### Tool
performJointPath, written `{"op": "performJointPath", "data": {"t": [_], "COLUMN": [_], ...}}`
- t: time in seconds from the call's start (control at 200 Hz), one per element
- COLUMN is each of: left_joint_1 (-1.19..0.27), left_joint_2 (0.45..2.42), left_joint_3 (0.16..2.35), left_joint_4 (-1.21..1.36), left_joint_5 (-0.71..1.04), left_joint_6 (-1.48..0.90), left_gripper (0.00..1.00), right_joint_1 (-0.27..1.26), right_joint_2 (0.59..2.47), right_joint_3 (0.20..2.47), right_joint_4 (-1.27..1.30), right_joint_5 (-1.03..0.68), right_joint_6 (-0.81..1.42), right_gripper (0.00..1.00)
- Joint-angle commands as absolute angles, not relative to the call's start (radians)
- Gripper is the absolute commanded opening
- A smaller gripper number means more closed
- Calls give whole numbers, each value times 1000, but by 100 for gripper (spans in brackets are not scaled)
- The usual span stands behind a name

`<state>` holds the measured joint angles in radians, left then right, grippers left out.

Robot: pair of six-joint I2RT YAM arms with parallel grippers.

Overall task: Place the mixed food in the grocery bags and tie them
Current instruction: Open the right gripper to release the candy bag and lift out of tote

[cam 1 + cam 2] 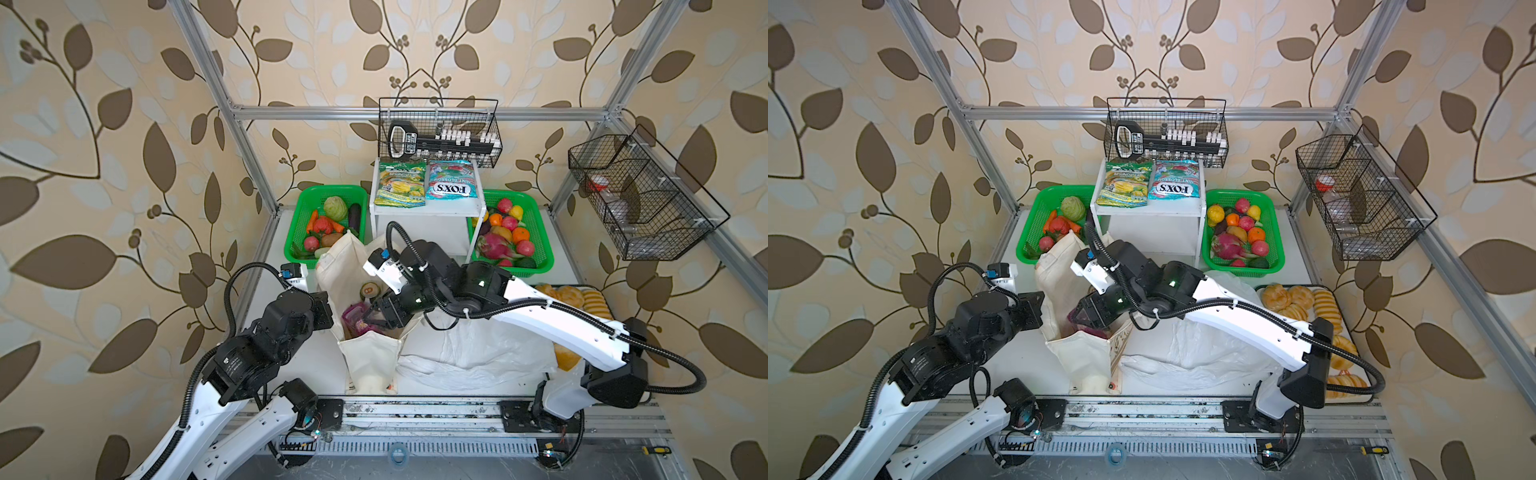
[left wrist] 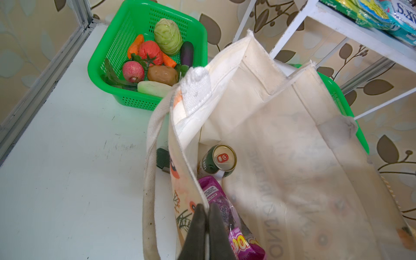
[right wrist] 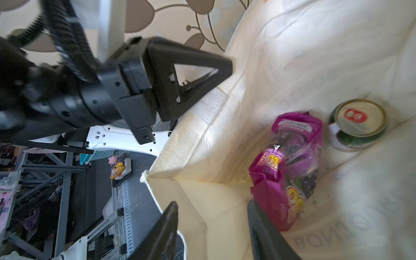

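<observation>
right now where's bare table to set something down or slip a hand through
Bare table lies between the frame rail, the vegetable basket and the tote. Past the tote it is crowded: plastic bag, bread, fruit basket.

One tote, one can, three packets

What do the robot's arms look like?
Both are white shells with round black joints. Ribbed black cables loop along each. The left arm has white lettering on one joint; the right arm has small green lights. The fingers are black hollow triangles.
</observation>
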<state>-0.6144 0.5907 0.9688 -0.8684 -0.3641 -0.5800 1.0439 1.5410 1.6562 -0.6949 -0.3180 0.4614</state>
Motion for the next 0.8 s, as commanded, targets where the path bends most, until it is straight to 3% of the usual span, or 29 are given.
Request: {"op": "performJointPath", "data": {"t": [0.0, 0.05, 0.095, 0.17, 0.27, 0.49, 0.695, 0.795], "left_joint_1": [-612, -613, -612, -612, -612, -612, -612, -613], "left_joint_2": [580, 583, 590, 608, 624, 606, 576, 563], "left_joint_3": [974, 973, 981, 1001, 1024, 1064, 1141, 1163], "left_joint_4": [-870, -875, -885, -915, -954, -972, -1030, -1037], "left_joint_5": [-454, -450, -444, -445, -465, -466, -450, -466], "left_joint_6": [-646, -653, -654, -671, -693, -656, -577, -503], "left_gripper": [0, 0, 12, 17, 34, 70, 87, 90], "right_joint_1": [982, 948, 915, 853, 770, 578, 450, 460], "right_joint_2": [1410, 1337, 1267, 1154, 1046, 1035, 1116, 1134], "right_joint_3": [1590, 1522, 1447, 1314, 1206, 1236, 1360, 1373], "right_joint_4": [-591, -506, -405, -239, -117, -306, -399, -378], "right_joint_5": [-267, -246, -224, -172, -102, -86, -171, -98], "right_joint_6": [410, 393, 378, 362, 386, 445, 672, 772], "right_gripper": [52, 53, 55, 59, 69, 69, 67, 66]}}
